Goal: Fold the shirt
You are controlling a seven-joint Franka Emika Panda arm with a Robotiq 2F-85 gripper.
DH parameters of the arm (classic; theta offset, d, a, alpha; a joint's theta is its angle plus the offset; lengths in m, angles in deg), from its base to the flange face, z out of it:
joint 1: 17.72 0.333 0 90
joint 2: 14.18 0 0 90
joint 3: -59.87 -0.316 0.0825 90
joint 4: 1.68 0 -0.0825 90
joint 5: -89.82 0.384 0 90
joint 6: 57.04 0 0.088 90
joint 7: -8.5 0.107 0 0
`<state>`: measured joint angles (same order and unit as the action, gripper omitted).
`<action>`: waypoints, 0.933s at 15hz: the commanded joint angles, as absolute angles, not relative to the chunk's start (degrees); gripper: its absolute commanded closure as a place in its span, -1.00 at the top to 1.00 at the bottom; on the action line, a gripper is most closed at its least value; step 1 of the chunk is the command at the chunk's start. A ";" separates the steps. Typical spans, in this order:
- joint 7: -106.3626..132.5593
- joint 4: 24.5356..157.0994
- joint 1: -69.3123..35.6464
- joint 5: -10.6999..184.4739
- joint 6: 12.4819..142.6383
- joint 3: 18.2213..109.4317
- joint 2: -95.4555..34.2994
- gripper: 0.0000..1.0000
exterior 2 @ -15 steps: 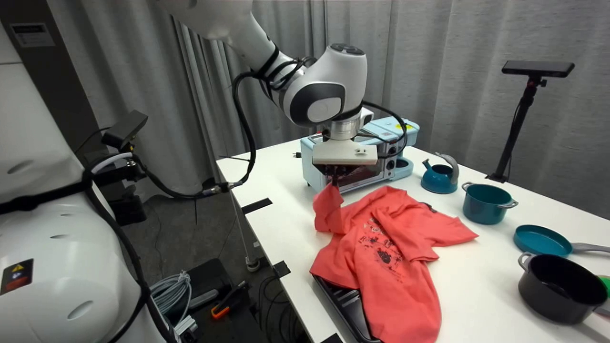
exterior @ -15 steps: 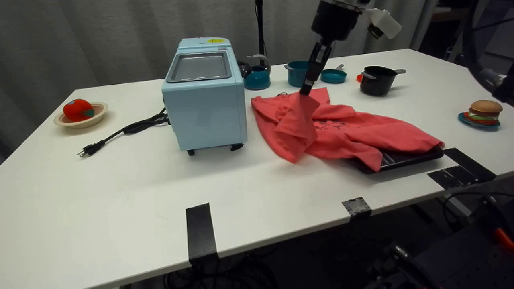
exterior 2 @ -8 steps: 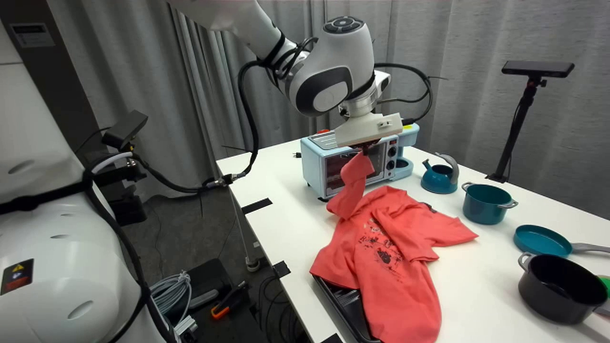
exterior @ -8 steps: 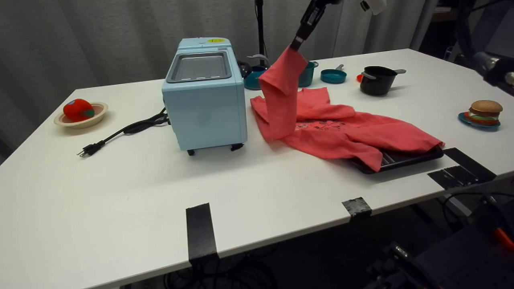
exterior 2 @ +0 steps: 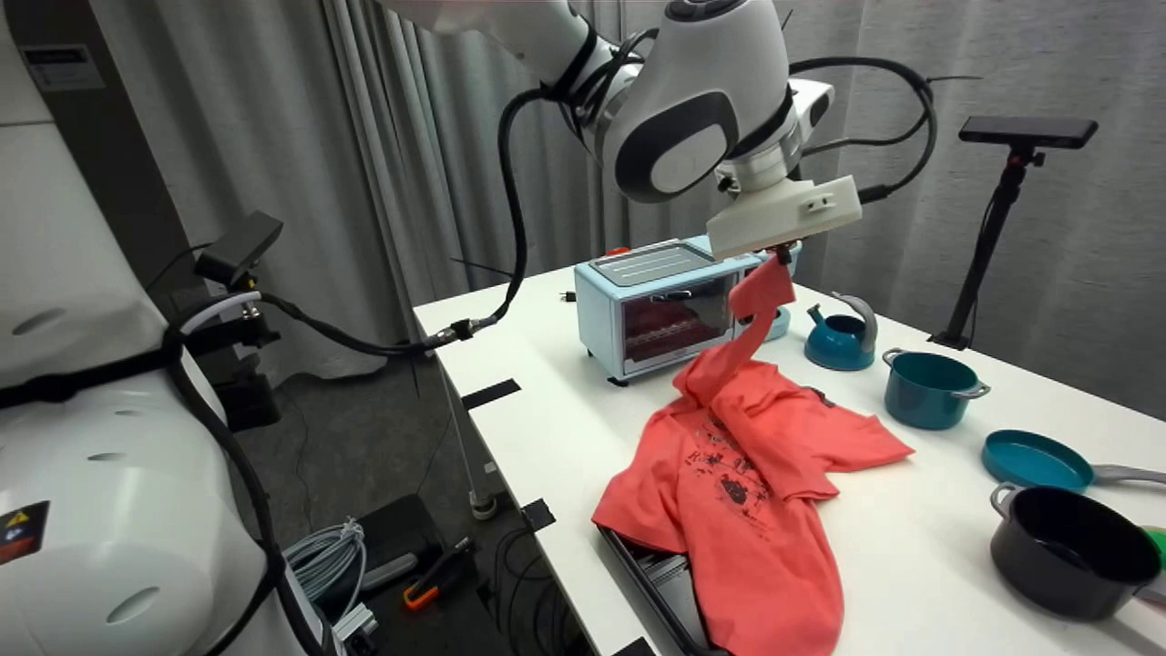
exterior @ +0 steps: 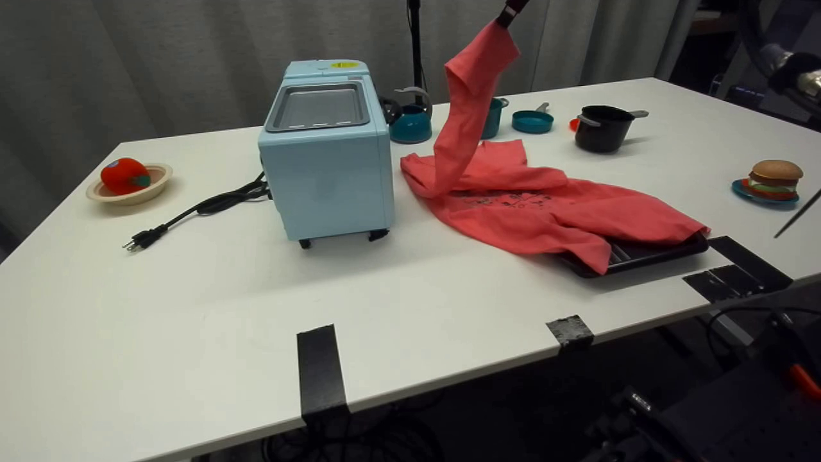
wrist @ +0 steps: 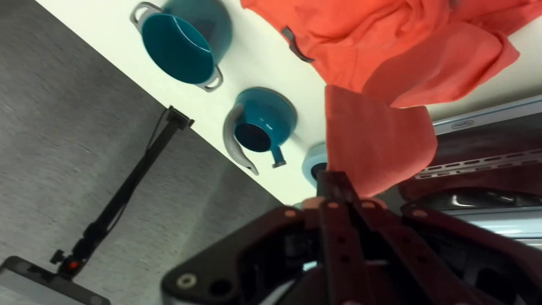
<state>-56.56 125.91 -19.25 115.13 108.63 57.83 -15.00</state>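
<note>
The red-coral shirt (exterior: 577,208) lies wrinkled on the white table, with its dark print facing up in an exterior view (exterior 2: 765,556). One end drapes over a black tray (exterior: 651,258). My gripper (exterior 2: 782,255) is shut on a corner of the shirt and holds it high above the table. The raised part hangs as a narrow strip with a folded-over flap. In the wrist view the fingertips (wrist: 338,184) are together at the edge of the shirt (wrist: 377,140). In an exterior view only the fingertips (exterior: 507,16) show at the top edge.
A light-blue boxy appliance (exterior: 330,179) stands close beside the shirt. A teal kettle (exterior 2: 840,339), teal pot (exterior 2: 931,392), teal pan (exterior 2: 1037,458) and black pot (exterior 2: 1075,554) stand along the far side. A bowl (exterior: 128,196) with a tomato and a toy burger (exterior: 773,179) sit farther out.
My gripper has risen, shut on the shirt corner, and moved toward the kettle and teal pot. The near flap has lifted off the table into a hanging strip. The rest of the shirt stays put.
</note>
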 commanded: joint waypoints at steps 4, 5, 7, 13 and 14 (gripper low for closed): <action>-55.20 120.01 -22.70 114.77 109.59 62.01 -20.46 -0.73; -54.23 119.54 -22.83 113.67 109.74 62.67 -21.41 -0.46; -52.51 118.93 -22.76 111.49 109.13 64.00 -22.88 -0.19; -47.41 119.76 -22.15 107.56 100.68 65.48 -22.73 0.74; -45.78 120.10 -22.00 106.60 98.00 65.66 -22.06 0.87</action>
